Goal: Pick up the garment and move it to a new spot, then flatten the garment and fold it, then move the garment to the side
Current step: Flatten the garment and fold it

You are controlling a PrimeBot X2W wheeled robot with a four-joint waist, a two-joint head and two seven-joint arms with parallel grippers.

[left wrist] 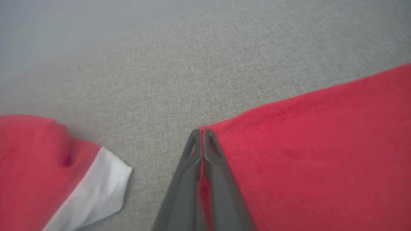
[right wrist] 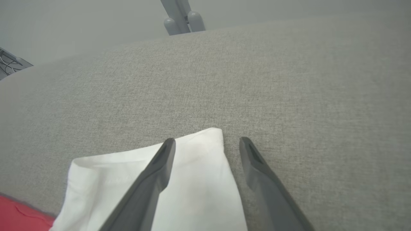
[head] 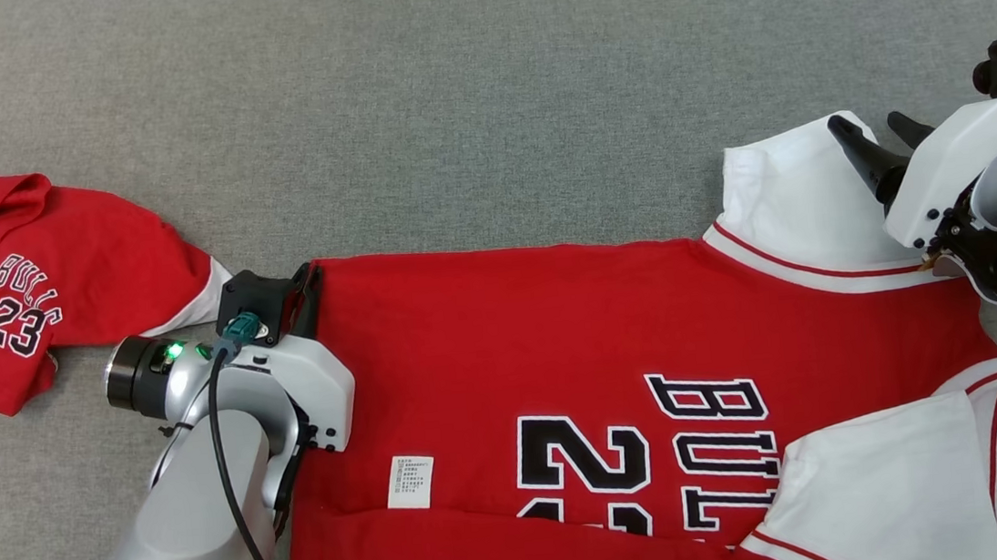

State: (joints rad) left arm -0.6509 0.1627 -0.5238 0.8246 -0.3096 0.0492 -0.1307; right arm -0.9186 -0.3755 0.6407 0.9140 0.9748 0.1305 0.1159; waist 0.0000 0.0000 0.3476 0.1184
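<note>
A grey fabric-covered table (head: 480, 90) carries a large red basketball jersey with white sleeves (head: 513, 333), spread between both hands. Left of the left hand (left wrist: 201, 131) lies a smaller crumpled red garment (head: 51, 286). The left wrist view shows that hand clamped on the jersey's red corner. The right hand (right wrist: 208, 141) gapes wide and empty, straddling a white sleeve edge (right wrist: 199, 186). The head view shows the lettering.

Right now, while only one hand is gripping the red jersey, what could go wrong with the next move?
1. The left hand is shut on one corner of the jersey, while the right hand is open over the white sleeve. Pulling now could drag the jersey askew.
2. The small red garment lies close beside that corner and might get swept along.
</note>
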